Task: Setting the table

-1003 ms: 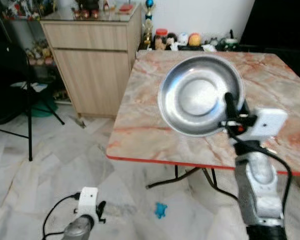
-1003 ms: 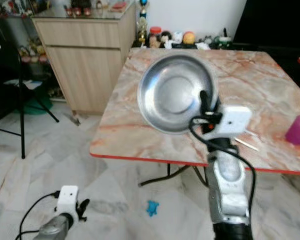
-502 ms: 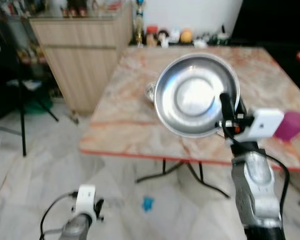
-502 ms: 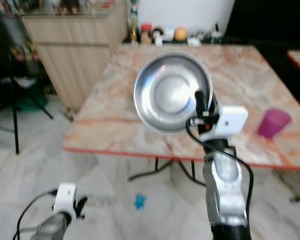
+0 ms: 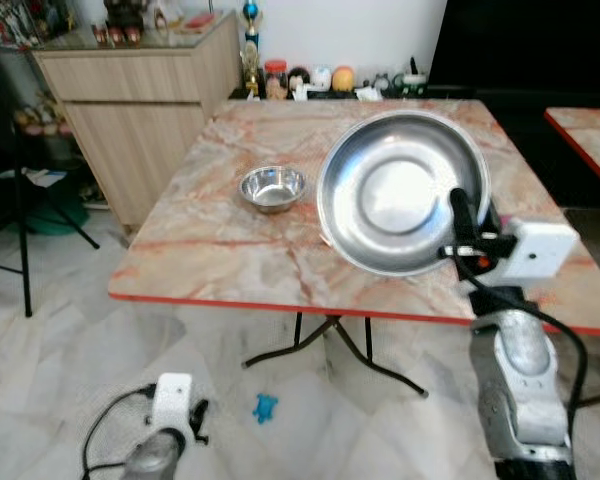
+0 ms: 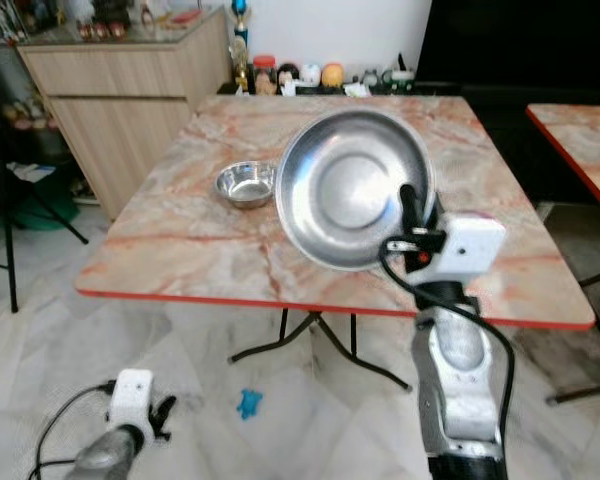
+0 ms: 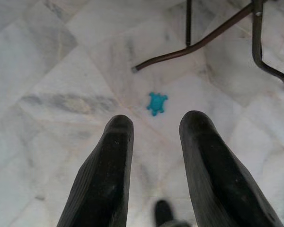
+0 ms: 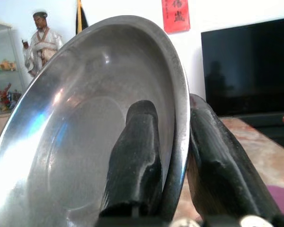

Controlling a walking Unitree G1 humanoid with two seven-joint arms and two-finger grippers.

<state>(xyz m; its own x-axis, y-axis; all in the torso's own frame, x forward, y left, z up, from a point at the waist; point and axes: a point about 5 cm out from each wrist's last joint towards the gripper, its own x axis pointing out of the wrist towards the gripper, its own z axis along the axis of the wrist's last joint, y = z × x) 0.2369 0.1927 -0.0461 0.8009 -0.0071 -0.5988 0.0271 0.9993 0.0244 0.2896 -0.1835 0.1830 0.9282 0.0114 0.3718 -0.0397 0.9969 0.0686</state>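
At lower left of the head views my left gripper hangs idle above the pale marble floor, its two black fingers parted around nothing, a small turquoise toy on the tiles ahead of it. Left of centre, a small round steel bowl sits on the square pink-marbled table with the red edge. Right of centre, my right gripper is clamped on the right rim of the wide round stainless-steel plate, one finger inside the dish and one behind it, as the right wrist view confirms. I hold the plate tilted steeply, hollow face toward the camera, raised over the table's near right part and not touching it. As I judge it, the move ahead turns on this: the bare tabletop lies forward of and below the plate, to the right of the bowl, so I must tip it flat and lower it there.
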